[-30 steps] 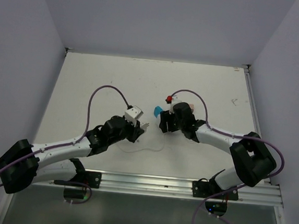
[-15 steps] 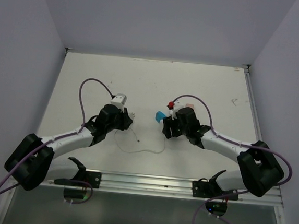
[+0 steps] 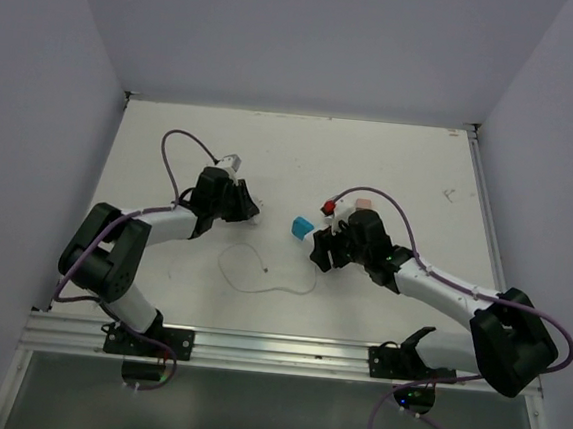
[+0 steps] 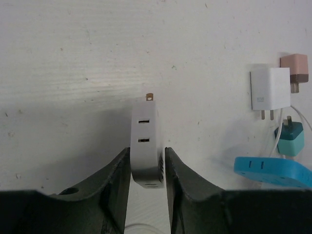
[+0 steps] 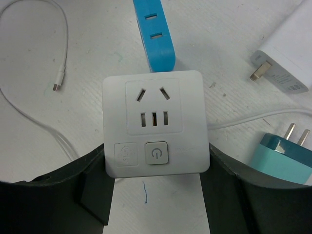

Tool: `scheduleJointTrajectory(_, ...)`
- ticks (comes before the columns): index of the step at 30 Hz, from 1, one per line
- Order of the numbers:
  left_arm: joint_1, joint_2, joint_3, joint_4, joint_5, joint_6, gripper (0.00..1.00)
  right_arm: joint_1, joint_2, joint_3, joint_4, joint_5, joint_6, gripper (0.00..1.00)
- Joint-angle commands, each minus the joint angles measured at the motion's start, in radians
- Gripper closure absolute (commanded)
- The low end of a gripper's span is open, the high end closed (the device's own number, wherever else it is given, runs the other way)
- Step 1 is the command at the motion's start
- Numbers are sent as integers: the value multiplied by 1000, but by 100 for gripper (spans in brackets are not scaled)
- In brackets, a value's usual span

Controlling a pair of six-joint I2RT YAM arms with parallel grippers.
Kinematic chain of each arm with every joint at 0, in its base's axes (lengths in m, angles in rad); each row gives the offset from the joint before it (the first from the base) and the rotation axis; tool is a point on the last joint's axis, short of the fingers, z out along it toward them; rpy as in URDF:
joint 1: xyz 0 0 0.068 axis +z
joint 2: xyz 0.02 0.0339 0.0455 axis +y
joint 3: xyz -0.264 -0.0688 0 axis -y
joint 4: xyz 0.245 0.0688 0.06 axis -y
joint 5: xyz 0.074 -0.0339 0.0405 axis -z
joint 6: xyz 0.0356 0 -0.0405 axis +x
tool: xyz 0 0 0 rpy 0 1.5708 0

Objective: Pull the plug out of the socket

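My left gripper (image 4: 147, 163) is shut on a small grey-white plug adapter (image 4: 145, 124). It has two slots on its face and one brass prong at its far end, and it is held just above the table. In the top view the left gripper (image 3: 244, 209) is at the back left, well apart from the right one. My right gripper (image 5: 156, 171) is shut on the sides of a white square socket (image 5: 153, 122) with a power button. No plug is in its holes. The right gripper (image 3: 321, 248) is mid-table in the top view.
A blue adapter is joined to the white socket in my right gripper. It also shows in the right wrist view (image 5: 155, 34). A white charger (image 4: 269, 90), a pink charger (image 4: 295, 68) and a teal plug (image 5: 287, 156) lie near it. A thin white USB cable (image 3: 261, 273) curls on the near table.
The two grippers were close together one second ago. The left arm has swung back and left with the plug, and the right arm has drawn slightly toward the near side with the socket.
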Motion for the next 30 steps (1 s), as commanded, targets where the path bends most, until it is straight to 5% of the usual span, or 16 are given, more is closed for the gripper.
scheduleJointTrajectory(1,31,47,40,61,72,-24,62,-4,-35,4,32,-61,-23,100)
scheduleJointTrajectory(10,57,18,19,34,60,4,19,-4,-48,10,15,-69,-22,100)
scheduleJointTrajectory(15,74,-102,-32,11,38,34,14,-4,-65,19,-3,-81,-26,100)
scheduleJointTrajectory(22,66,-188,-116,78,204,139,12,-4,-62,30,-5,-101,-38,100)
scheduleJointTrajectory(30,28,-218,-206,156,273,-206,2,-3,-71,16,34,-113,-22,100)
